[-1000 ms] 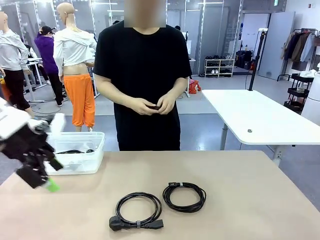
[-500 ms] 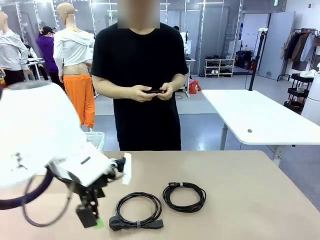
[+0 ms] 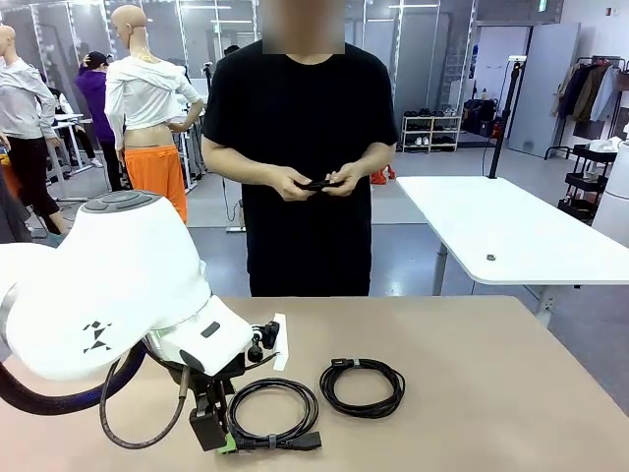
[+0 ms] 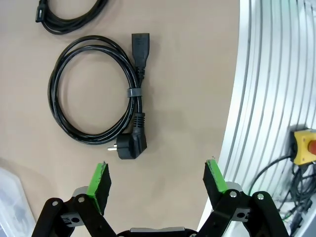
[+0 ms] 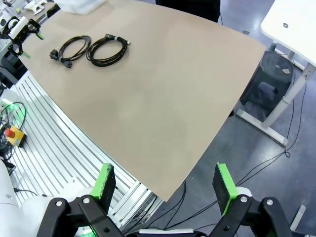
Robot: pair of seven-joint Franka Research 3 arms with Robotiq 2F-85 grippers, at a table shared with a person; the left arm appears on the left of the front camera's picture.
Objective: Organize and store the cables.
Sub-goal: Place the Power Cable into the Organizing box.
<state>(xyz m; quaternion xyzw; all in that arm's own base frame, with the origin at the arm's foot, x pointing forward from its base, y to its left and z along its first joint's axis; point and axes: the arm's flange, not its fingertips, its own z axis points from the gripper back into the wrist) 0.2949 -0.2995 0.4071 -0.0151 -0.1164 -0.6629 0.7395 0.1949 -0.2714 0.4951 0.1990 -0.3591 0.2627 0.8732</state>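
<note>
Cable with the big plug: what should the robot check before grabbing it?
1. Left gripper open: ok.
2. Plug cable tied in a coil: ok.
3. Plug cable apart from the other cable: ok.
4. Person's hands up, off the table: ok.
5. Right gripper open, away from both cables: ok.
6. Left gripper low enough to grab: not yet.

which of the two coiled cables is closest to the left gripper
the cable with the angled wall plug, just ahead of the open left gripper; the other coil lies beyond it, to the robot's right
</note>
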